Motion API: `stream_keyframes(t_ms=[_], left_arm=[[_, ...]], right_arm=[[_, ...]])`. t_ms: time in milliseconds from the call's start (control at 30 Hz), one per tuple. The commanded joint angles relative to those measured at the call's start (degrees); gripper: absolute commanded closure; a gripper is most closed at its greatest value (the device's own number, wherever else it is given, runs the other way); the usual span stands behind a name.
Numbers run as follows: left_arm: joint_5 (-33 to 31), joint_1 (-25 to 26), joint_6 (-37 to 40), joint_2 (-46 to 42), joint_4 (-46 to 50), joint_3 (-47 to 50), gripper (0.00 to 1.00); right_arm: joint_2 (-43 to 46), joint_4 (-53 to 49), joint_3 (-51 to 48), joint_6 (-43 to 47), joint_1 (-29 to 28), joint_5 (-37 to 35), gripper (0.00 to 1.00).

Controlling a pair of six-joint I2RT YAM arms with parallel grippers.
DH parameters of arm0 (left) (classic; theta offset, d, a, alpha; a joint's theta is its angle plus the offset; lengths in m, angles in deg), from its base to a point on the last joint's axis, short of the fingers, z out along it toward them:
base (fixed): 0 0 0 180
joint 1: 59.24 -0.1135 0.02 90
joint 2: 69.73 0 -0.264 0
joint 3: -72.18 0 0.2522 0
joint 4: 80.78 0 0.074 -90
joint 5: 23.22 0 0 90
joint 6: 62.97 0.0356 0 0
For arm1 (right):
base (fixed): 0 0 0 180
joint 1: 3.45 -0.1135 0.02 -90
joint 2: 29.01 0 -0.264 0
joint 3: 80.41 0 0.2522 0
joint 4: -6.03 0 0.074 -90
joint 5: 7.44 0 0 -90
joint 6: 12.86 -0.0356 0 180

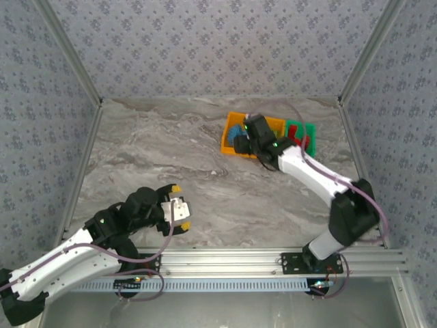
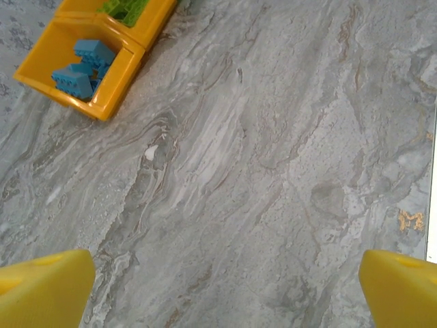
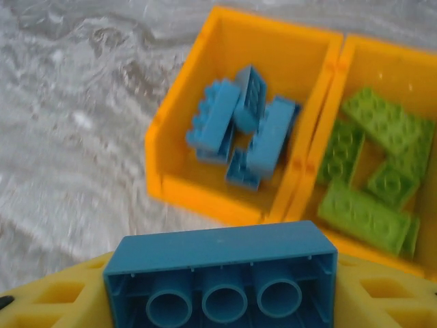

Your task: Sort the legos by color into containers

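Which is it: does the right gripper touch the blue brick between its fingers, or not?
Touching. In the right wrist view, the yellow fingers of the right gripper meet both ends of the blue brick, with no gap.

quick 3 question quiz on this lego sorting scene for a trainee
1. True or false: the right jaws hold a green brick.
2. Which bin holds the pile of blue bricks? A. the end orange bin B. the middle orange bin C. the green bin
3. Fill in: the left jaws stand ___ over the table.

Key: 1. False, they hold a blue brick. 2. A. 3. open.
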Motion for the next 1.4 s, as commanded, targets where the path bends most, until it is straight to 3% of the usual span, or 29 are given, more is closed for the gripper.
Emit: stream_keyframes(t_ms=[0, 200, 400, 567, 767, 900, 1000, 1167, 1267, 1367], left_arm=[[-1.84, -0.05, 0.38, 0.44, 1.02, -0.06, 0.01], [-3.37, 0.04, 0.57, 0.01, 1.2, 0.12, 0.01], [-6.7, 2.66, 0.48, -0.16, 1.72, -0.46, 0.01], [-12.46, 5.28, -3.81, 0.02, 2.93, -3.2, 0.01], [-31.91, 6.97, -25.59, 2.05, 3.1, -10.79, 0.01], [-44.91, 6.1, -28.98, -0.08, -5.98, -4.13, 0.01], [-47.84, 2.03, -26.77, -2.29, -13.5, 1.96, 0.01], [-42.16, -12.86, -24.38, -4.31, -29.03, 11.83, 0.01], [-36.69, -22.82, -27.52, -1.42, -38.74, 17.31, 0.01], [-30.95, -30.97, -27.74, 5.36, -46.64, 19.95, 0.01]], right_arm=[[-9.51, -0.4, 10.34, 5.26, 2.59, -0.3, 0.49], [-24.29, -7.53, 27.99, 7.14, 4.79, -1.26, 0.41], [-25.57, -11.48, 33.2, 7.25, 5.11, -1.64, 0.25], [-18.38, -13.87, 29.57, 7.73, 4.76, -3.78, 0.11], [-2.05, -12.98, 16.14, 9.2, 6.0, -3.94, 0.01], [12.12, -7.96, 0.27, 8.92, 7.14, -4.17, 0.0], [23.28, 0.97, -16.09, 8.31, 9.86, -5.96, 0.0], [36.81, 19.27, -40.4, 9.73, 17.09, -10.59, 0.0], [37.82, 34.52, -52.24, 11.94, 21.84, -10.99, 0.0], [32.24, 48.47, -58.37, 13.49, 26.61, -8.18, 0.0]])
